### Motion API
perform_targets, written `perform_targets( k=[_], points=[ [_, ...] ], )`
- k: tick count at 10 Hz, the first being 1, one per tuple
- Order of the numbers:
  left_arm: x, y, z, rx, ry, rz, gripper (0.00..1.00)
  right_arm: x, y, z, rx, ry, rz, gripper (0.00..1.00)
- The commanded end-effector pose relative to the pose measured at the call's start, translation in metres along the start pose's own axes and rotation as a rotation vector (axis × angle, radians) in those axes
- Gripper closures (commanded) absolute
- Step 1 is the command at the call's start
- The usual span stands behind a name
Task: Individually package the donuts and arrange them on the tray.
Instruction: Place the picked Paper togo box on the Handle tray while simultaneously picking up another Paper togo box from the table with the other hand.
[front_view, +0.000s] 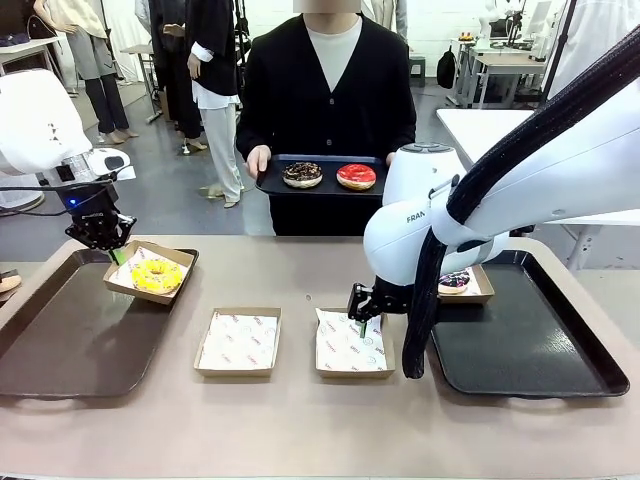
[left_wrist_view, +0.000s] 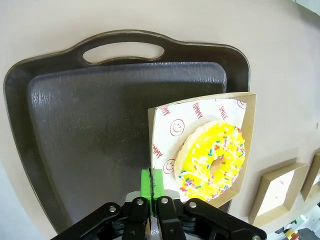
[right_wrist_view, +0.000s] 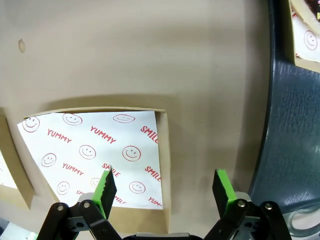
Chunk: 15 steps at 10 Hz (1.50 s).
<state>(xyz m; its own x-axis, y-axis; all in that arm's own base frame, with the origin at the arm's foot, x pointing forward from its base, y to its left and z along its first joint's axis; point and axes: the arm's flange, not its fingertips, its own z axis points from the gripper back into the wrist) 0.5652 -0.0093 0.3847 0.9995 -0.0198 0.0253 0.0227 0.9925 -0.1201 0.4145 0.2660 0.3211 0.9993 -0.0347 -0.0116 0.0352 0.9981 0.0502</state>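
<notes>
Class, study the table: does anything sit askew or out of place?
The yellow donut and its box sit tilted across the left tray's rim, with one corner pinched in the shut left gripper. The empty boxes lie flat.

Yellow donut (front_view: 157, 275), dark donut (front_view: 454, 281) boxed; chocolate donut (front_view: 302, 174), red donut (front_view: 356, 176) unboxed.

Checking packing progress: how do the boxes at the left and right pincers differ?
The brown cardboard box at the left pincer carries a yellow donut; the right pincer's cardboard box is empty. The left box is pinched over the dark tray; the right lies ungripped on the table. Both have smiley-print lining.
</notes>
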Motion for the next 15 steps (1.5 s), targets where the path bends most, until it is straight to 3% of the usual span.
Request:
perform_targets(
  k=[1,2,3,4,5,6,7,9,15],
  points=[
    [0.005,-0.003,0.005,0.028,0.003,0.021,0.99,0.002,0.008,0.0,-0.035,-0.007,-0.006,0.0],
    [0.006,-0.005,0.003,0.029,0.01,0.022,0.5,0.002,0.006,-0.001,-0.038,0.0,0.006,0.43],
    [0.008,-0.007,0.001,0.03,0.013,0.018,0.42,0.002,0.005,0.0,-0.04,0.004,0.002,0.6],
    [0.008,-0.007,0.001,0.029,0.018,0.018,0.0,0.002,0.005,0.0,-0.037,0.004,-0.004,1.0],
    [0.008,-0.008,0.002,0.028,0.02,0.017,0.0,0.002,0.005,0.0,-0.035,0.004,-0.01,0.65],
    [0.009,-0.008,0.002,0.026,0.022,0.016,0.0,0.001,0.005,-0.001,-0.032,0.005,-0.01,1.0],
    [0.009,-0.009,0.003,0.028,0.024,0.015,0.2,0.001,0.005,0.0,-0.032,0.005,-0.011,1.0],
    [0.009,-0.009,0.004,0.025,0.022,0.013,0.0,0.0,0.003,0.0,-0.032,0.004,-0.012,1.0],
    [0.002,-0.014,0.005,0.001,0.01,-0.019,0.0,-0.002,-0.001,0.005,-0.002,-0.002,-0.024,1.0]
  ],
)
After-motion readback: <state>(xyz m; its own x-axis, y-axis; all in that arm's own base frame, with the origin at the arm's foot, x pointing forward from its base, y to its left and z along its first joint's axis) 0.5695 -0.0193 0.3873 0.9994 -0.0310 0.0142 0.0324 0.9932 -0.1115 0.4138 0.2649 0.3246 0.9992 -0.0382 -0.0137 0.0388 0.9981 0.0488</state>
